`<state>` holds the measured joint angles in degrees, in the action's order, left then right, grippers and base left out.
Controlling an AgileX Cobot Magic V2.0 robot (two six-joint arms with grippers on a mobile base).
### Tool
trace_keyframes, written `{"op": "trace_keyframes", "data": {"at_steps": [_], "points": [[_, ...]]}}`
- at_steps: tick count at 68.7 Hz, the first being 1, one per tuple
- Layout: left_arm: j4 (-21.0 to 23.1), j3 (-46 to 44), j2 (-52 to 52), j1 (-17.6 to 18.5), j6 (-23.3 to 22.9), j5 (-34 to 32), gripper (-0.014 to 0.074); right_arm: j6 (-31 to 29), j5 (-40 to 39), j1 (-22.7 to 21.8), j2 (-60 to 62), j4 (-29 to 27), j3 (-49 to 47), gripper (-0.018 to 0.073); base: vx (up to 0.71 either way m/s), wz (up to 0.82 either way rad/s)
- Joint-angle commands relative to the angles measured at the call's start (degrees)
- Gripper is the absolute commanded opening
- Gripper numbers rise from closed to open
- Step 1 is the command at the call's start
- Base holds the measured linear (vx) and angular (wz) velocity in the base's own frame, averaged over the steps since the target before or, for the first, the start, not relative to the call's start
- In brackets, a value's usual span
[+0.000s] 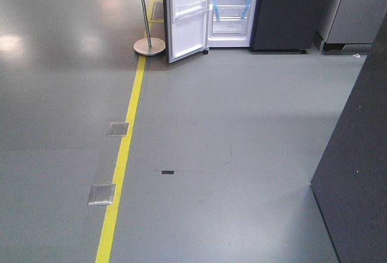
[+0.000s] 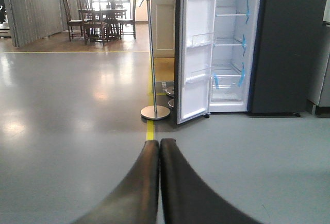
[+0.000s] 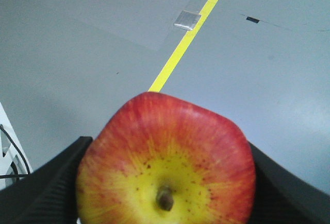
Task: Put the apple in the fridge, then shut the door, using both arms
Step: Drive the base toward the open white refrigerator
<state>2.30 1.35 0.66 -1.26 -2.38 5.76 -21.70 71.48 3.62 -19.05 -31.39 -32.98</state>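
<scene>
R claw (image 3: 167, 149) clenched on the apple (image 3: 165, 167), black fingers (image 3: 46, 183) pressing it from both sides. Apple is red w/ yellow centre, stem end facing the wrist cam, held over grey floor (image 3: 77, 54). Yellow floor line (image 3: 188, 38) and a metal floor plate (image 3: 186, 19) lie beyond it. L claw (image 2: 159, 144) clenched, its two fingers touching along the tips, nothing between them, pointing toward the fridge (image 2: 281, 44). Fridge is well apart from both claws, across open floor. Its door (image 2: 198, 54) stands open to the left, white inner face w/ clear bins showing. Interior is white w/ glass shelves and blue tape strips (image 2: 242, 74). Silver pole (image 2: 154, 112) w/ disc foot stands just beside the door edge, on the yellow line. Table & chairs (image 2: 100, 15) far back left. Dark panel (image 1: 357, 172) at right edge of front view
</scene>
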Motion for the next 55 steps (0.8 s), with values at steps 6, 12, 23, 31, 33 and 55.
{"op": "trace_keyframes", "data": {"at_steps": [6,12,23,31,33,55], "points": [[0.5,-0.9,0.8,0.1,-0.5,-4.7,-0.0006,-0.7,-2.5,-0.2,-0.6,-2.3,-1.4,0.0196,0.33,-0.03],[0.5,-0.9,0.8,0.1,-0.5,-4.7,-0.0006,-0.7,-2.5,-0.2,-0.6,-2.3,-1.4,0.0196,0.34,-0.03],[0.5,-0.9,0.8,0.1,-0.5,-4.7,-0.0006,-0.7,-2.4,-0.2,-0.6,-2.3,-1.4,0.0196,0.34,-0.02],[0.5,-0.9,0.8,0.1,-0.5,-4.7,-0.0006,-0.7,-2.4,-0.2,-0.6,-2.3,-1.4,0.0196,0.35,-0.01],[0.5,-0.9,0.8,0.1,-0.5,-4.7,-0.0006,-0.7,-2.4,-0.2,-0.6,-2.3,-1.4,0.0196,0.36,0.0],[0.5,-0.9,0.8,0.1,-0.5,-4.7,-0.0006,-0.7,-2.4,-0.2,-0.6,-2.3,-1.4,0.0196,0.36,0.03]]}}
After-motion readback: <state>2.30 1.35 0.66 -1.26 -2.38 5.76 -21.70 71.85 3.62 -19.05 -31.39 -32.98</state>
